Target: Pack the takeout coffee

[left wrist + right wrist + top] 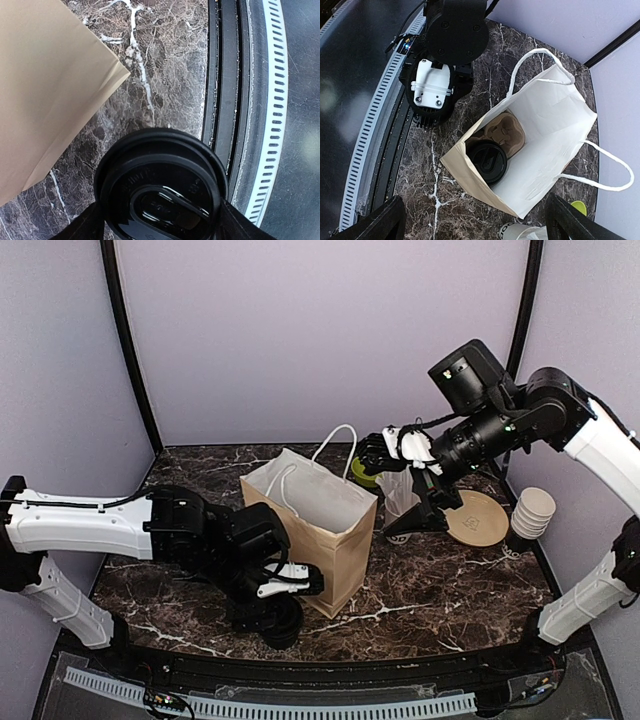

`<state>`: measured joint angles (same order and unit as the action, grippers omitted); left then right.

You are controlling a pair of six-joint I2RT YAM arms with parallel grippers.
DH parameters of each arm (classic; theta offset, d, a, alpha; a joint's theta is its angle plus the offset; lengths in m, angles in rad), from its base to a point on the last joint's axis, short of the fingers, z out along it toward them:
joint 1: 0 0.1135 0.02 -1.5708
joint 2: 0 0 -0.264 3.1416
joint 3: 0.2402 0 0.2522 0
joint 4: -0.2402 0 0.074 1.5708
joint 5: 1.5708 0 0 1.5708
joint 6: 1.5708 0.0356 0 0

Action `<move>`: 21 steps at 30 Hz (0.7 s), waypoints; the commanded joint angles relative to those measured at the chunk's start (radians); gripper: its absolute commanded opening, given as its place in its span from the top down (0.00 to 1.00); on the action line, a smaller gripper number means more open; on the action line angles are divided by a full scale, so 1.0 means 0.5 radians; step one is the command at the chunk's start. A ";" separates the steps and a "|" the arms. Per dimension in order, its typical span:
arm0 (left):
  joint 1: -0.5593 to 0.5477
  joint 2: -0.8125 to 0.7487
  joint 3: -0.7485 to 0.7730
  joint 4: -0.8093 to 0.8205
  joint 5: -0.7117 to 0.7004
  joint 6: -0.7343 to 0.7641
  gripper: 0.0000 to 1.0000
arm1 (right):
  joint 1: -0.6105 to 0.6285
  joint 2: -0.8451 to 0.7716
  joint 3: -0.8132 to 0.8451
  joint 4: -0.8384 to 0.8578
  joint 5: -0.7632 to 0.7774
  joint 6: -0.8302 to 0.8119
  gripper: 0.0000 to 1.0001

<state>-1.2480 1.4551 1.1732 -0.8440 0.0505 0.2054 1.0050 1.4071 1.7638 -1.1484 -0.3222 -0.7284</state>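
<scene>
Grasping step: the left gripper [160, 226] straddles the black lidded paper coffee cup [161, 184] on the dark marble counter [440, 580], just beside the brown paper bag [335, 545]. I cannot tell whether it has a firm hold. The right gripper [372, 453] hangs wide open and empty. The next move probably needs a firm clamp, then an upright lift into the bag.

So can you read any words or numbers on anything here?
Nothing reads clearly.
Raised letters on the black coffee lid: too blurred.
Dark print on the pale cup beside the paper bag: cut off at the edge.
Mark on the round brown disc: too small.
</scene>
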 commanded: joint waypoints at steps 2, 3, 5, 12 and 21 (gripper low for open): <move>0.012 0.024 -0.019 -0.007 0.093 0.028 0.25 | -0.016 0.008 -0.013 0.070 0.018 -0.003 0.03; 0.011 0.024 -0.017 -0.006 0.097 0.031 0.26 | -0.016 0.011 -0.013 0.073 0.024 -0.003 0.03; 0.011 0.022 -0.004 -0.006 0.106 0.031 0.28 | -0.016 0.014 -0.009 0.072 0.030 -0.003 0.03; 0.012 -0.034 0.088 -0.096 0.135 0.001 0.40 | -0.142 0.023 0.133 0.112 -0.061 0.082 0.03; 0.008 -0.207 0.233 -0.259 0.137 -0.104 0.46 | -0.493 0.110 0.115 0.542 0.040 0.652 0.01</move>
<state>-1.2427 1.4246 1.2346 -0.8959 0.1104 0.1860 0.8207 1.4322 1.8221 -1.0080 -0.3134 -0.5610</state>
